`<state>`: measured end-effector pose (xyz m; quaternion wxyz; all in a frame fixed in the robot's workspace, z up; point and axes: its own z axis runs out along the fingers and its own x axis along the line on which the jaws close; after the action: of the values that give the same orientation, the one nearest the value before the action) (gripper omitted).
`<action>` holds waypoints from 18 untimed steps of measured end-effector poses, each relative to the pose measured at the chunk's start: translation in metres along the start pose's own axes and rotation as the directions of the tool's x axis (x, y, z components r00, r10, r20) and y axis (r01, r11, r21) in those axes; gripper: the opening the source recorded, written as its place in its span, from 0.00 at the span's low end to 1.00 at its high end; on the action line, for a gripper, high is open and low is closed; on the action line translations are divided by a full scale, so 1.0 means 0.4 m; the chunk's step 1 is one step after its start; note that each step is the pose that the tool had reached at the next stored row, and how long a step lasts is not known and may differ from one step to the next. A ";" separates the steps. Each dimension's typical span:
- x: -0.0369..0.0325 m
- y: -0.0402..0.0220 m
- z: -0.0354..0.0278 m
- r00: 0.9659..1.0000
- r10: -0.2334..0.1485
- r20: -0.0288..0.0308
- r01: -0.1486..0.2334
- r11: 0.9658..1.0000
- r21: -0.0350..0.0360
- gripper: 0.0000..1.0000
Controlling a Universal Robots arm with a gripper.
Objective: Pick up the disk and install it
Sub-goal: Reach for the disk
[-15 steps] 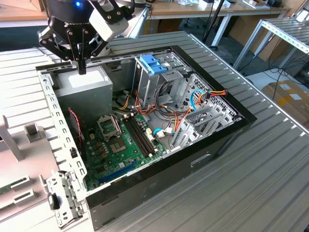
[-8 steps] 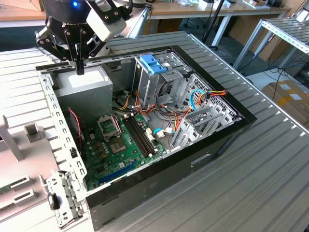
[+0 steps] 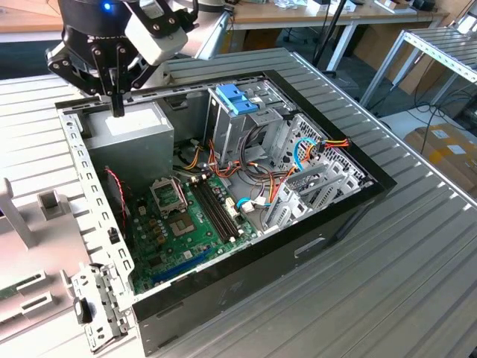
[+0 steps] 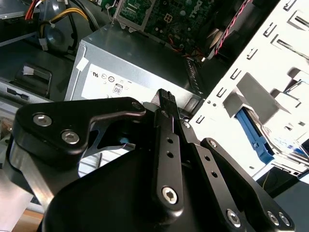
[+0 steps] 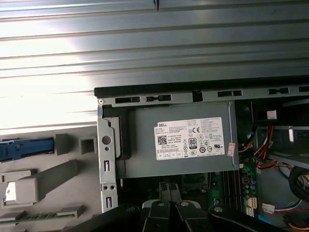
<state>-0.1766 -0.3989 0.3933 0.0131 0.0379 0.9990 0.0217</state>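
The disk [image 5: 26, 147] rests in a white holder [image 5: 43, 179] beside the open computer case, showing a blue plastic side piece. In the second wrist view the disk [image 4: 252, 135] is partly covered by the holder's white bracket [image 4: 251, 92]. My gripper [image 3: 117, 104] hangs over the grey power-supply box [image 3: 138, 130] at the case's back corner on the exterior view's left. Its fingers are shut together, pointing down, with nothing between them. The gripper [image 4: 164, 96] is apart from the disk.
The open computer case [image 3: 350, 216] lies on a ribbed metal table [image 3: 417, 246]. Inside are a green motherboard [image 3: 179, 224], coloured cables [image 3: 313, 149] and a metal drive cage with a light-blue latch [image 3: 237, 98]. The white holder [image 3: 30, 231] stands at the exterior view's left.
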 end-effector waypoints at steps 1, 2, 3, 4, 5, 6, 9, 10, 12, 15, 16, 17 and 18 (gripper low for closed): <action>0.002 0.000 0.000 1.000 0.000 0.000 0.000 1.000 0.000 0.11; 0.004 0.000 0.000 1.000 0.000 0.000 0.000 1.000 0.000 0.11; 0.006 0.000 0.000 1.000 0.000 0.000 0.000 1.000 0.000 0.11; 0.007 -0.001 0.000 1.000 0.000 0.000 0.000 1.000 0.000 0.11; 0.008 -0.001 0.000 1.000 0.000 0.000 0.000 1.000 0.000 0.11; 0.010 -0.001 0.000 1.000 0.000 0.000 0.000 1.000 0.000 0.11; 0.014 -0.001 0.000 1.000 0.000 0.000 0.000 1.000 0.000 0.11; 0.016 -0.001 0.000 1.000 0.000 0.000 0.000 1.000 0.000 0.11; 0.019 -0.001 0.000 1.000 0.000 0.000 0.000 1.000 0.000 0.11; 0.023 -0.002 -0.001 1.000 0.000 0.000 0.000 1.000 0.000 0.11; 0.024 -0.002 -0.001 1.000 0.000 0.000 0.000 1.000 0.000 0.11; 0.025 -0.002 -0.001 1.000 0.000 0.000 0.000 1.000 0.000 0.11; 0.026 -0.002 -0.001 1.000 0.000 0.000 0.000 1.000 0.000 0.11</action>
<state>-0.1872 -0.3989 0.3933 0.0131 0.0379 0.9990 0.0217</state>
